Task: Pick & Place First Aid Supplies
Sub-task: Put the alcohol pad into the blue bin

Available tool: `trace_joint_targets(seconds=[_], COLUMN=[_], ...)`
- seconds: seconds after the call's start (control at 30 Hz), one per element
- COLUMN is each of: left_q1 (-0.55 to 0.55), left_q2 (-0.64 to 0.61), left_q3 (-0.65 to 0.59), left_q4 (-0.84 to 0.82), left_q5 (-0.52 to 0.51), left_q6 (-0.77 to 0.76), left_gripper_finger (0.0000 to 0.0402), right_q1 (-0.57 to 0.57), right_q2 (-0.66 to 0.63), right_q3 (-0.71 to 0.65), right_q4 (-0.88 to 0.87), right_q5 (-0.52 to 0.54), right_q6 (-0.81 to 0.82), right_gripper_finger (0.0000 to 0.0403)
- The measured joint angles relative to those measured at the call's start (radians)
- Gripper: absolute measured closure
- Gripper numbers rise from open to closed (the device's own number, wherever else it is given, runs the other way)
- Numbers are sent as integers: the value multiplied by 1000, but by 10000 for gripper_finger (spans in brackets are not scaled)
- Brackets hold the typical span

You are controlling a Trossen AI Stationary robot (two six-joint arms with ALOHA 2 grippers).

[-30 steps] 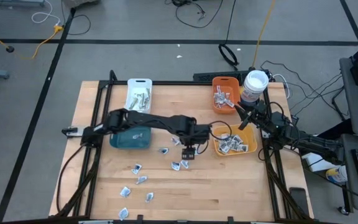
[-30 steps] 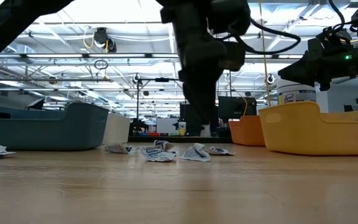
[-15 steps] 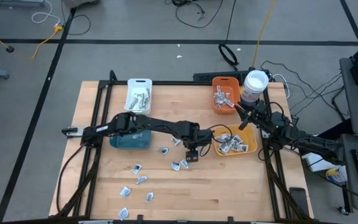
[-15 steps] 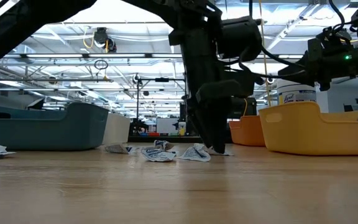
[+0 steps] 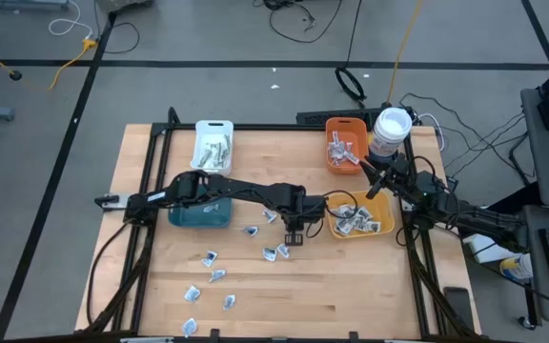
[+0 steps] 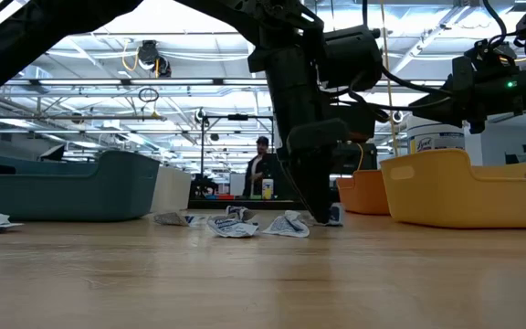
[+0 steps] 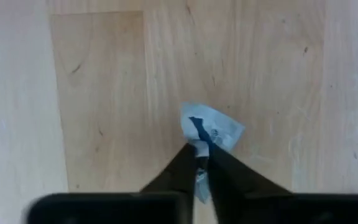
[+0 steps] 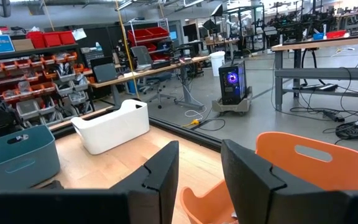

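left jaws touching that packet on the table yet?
Touching. Left wrist view shows the left gripper pinched shut on the packet, which fans out past the tips on the wooden table.

A white bin (image 5: 213, 145) stands near the table's (image 5: 351, 286) far edge, left of centre; a teal bin (image 5: 199, 211) sits nearer the table's middle, toward the left edge; an orange bin (image 5: 345, 143) stands at the far edge, right of centre, with a round white-lidded tub (image 5: 390, 131) just beside it toward the far right corner; a yellow bin (image 5: 360, 217) sits closer to the right edge; a person (image 6: 259, 175) stands in the room beyond the table.
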Motion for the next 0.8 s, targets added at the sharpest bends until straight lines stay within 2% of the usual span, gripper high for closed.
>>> trace_joint_targets(seconds=[0.07,0.27,0.4,0.8], left_q1=[0,14,31,75], left_q2=[0,-31,-94,-220], left_q3=[0,-6,-5,-4], left_q4=[-1,-32,-82,-301], left_q5=[10,44,51,42], left_q6=[1,4,6,52], left_gripper_finger=[391,396,397,399], right_q1=[0,0,0,0], right_q2=[0,0,0,0], right_q3=[0,0,0,0], right_q4=[0,0,0,0], right_q5=[0,0,0,0], right_q6=[0,0,0,0], right_gripper_finger=[287,287,286,287])
